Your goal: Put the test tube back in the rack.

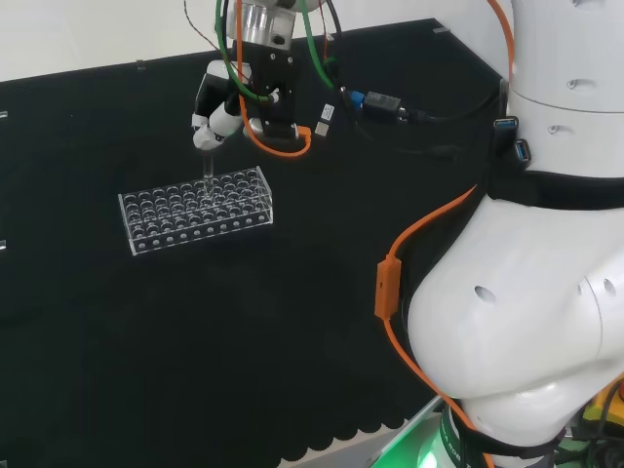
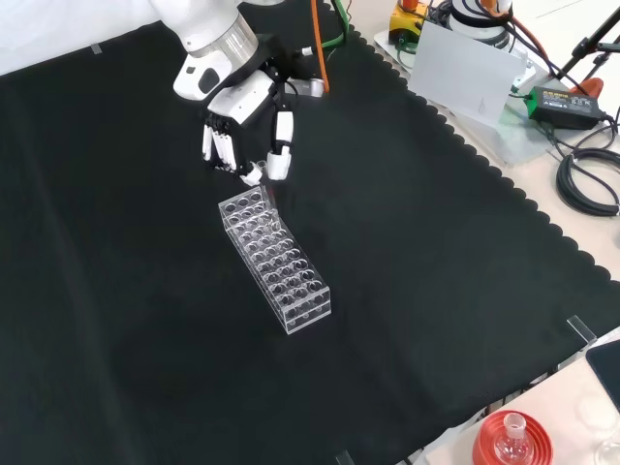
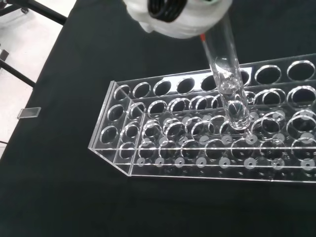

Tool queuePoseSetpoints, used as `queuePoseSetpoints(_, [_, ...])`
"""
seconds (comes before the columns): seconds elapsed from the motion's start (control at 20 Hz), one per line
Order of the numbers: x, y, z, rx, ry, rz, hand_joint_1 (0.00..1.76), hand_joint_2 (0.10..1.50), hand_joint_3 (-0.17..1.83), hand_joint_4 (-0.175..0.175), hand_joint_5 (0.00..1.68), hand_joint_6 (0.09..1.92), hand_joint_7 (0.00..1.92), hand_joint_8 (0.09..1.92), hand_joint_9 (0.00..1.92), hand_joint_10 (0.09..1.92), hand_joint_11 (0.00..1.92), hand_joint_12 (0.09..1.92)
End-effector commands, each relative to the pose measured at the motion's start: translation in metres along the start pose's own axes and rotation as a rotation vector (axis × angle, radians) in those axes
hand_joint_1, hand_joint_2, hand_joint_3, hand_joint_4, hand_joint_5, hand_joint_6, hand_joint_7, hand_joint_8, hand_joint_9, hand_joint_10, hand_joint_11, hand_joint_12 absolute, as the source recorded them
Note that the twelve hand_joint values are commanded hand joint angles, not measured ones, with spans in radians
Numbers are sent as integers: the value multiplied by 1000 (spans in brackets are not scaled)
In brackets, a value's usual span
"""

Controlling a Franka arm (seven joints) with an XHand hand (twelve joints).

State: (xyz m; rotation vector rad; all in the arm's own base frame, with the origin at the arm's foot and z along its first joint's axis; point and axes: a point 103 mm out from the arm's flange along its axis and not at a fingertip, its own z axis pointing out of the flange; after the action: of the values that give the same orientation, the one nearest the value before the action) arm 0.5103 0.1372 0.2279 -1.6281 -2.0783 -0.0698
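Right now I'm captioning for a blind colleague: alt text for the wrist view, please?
A clear test tube, held from above by the hand, points its rounded end down over the holes of a clear plastic rack. The rack sits on black cloth.

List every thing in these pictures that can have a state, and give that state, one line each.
hand: shut on the test tube, above one end of the rack.
test tube: held nearly upright, round bottom down above the rack's top holes, not yet released.
rack: clear, flat on the black cloth, other holes look empty.
red ribbed stand: at the bench edge, carrying a small flask.
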Motion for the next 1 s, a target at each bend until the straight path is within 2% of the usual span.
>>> queuePoseSetpoints(0.05, [-5,1,-1,3,3,3,1299,973,70,-175,1193,649,1250,619,1116,590,704,1259])
queuePoseSetpoints(0.55, [0,4,-5,-5,2,-16,1299,963,89,-175,1194,649,1251,619,1117,590,706,1257])
queuePoseSetpoints(0.75, [3,4,-5,-5,-6,-21,1301,798,431,-175,1184,721,1241,693,1116,599,707,1263])
queuePoseSetpoints(1.0, [6,3,-4,-1,-6,-23,1301,766,498,-175,1178,747,1236,717,1115,603,708,1266])
